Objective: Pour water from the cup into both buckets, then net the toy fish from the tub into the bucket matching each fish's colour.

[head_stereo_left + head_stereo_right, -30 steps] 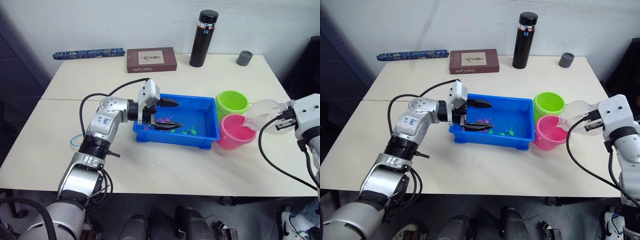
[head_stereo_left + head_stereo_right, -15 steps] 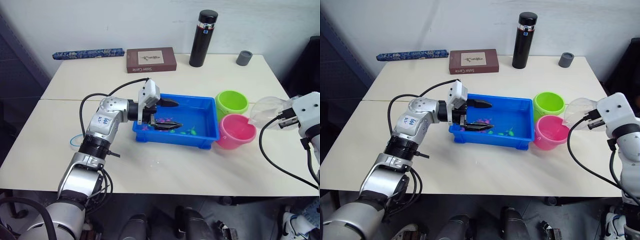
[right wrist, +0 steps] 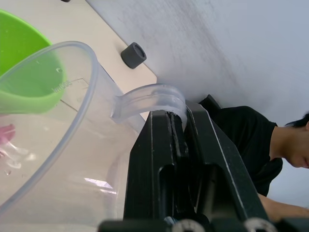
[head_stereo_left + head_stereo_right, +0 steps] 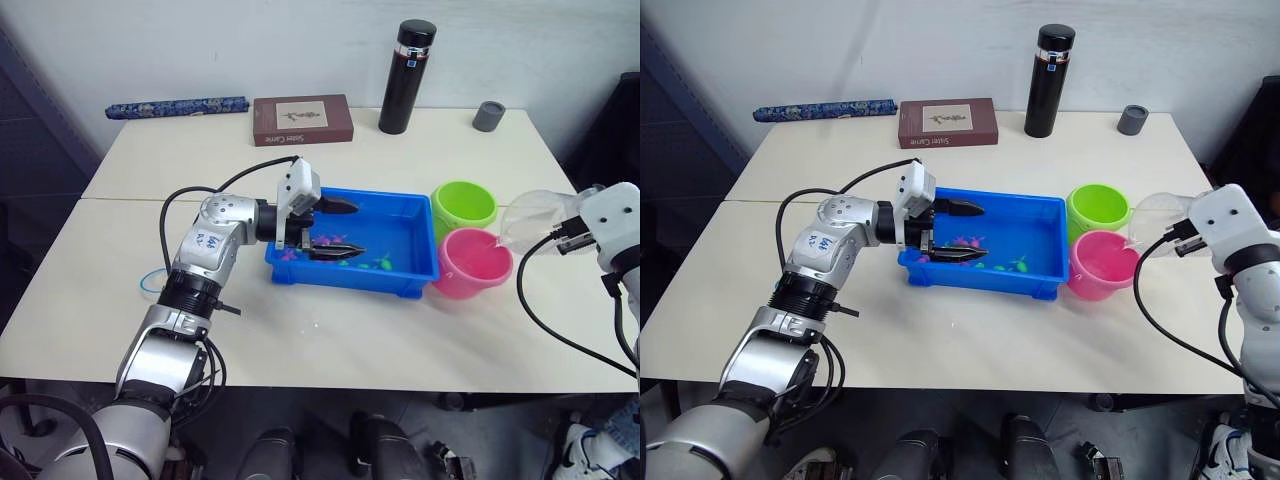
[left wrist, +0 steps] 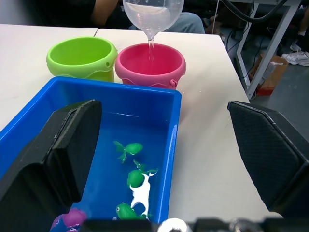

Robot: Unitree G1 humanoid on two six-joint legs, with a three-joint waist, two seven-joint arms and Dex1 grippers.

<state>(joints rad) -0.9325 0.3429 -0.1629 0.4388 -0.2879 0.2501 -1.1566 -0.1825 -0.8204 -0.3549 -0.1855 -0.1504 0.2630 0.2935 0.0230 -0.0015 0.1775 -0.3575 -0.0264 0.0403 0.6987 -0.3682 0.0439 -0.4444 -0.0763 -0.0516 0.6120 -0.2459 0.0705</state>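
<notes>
Left eye view: blue tub (image 4: 415, 268) at mid-table, holding small pink and green toy fish (image 4: 378, 265). Left gripper (image 4: 340, 228) over the tub's 9 o'clock end, fingers spread apart, nothing between them. Lime green bucket (image 4: 464, 207) just beside the tub's 3 o'clock end, pink bucket (image 4: 472, 263) touching it at its 6 o'clock side. Clear cup (image 4: 532, 218) tilted at 3 o'clock of the pink bucket, spout over its rim, held by the right gripper (image 4: 566, 238). Far back on the table (image 4: 120, 300): black flask (image 4: 406, 77) at 12 o'clock, small grey cup (image 4: 489, 115) at 1 o'clock, brown book (image 4: 302, 119) and a blue patterned roll (image 4: 176, 105) toward 11 o'clock.

Right eye view: same layout.

Left wrist view: two black fingers (image 5: 72, 145) wide apart, flanking the tub's interior; three green fish, a white patch of glare and one purple-pink fish in shallow water. Beyond the far rim, green bucket and pink bucket side by side; tilted cup above, thin stream of water (image 5: 151, 48) falling into the pink bucket.

Right wrist view: black fingers (image 3: 164, 169) clamped on the cup's clear handle (image 3: 149, 99); green bucket seen through the cup wall; a person in a black shirt (image 3: 251, 140) behind the table.
</notes>
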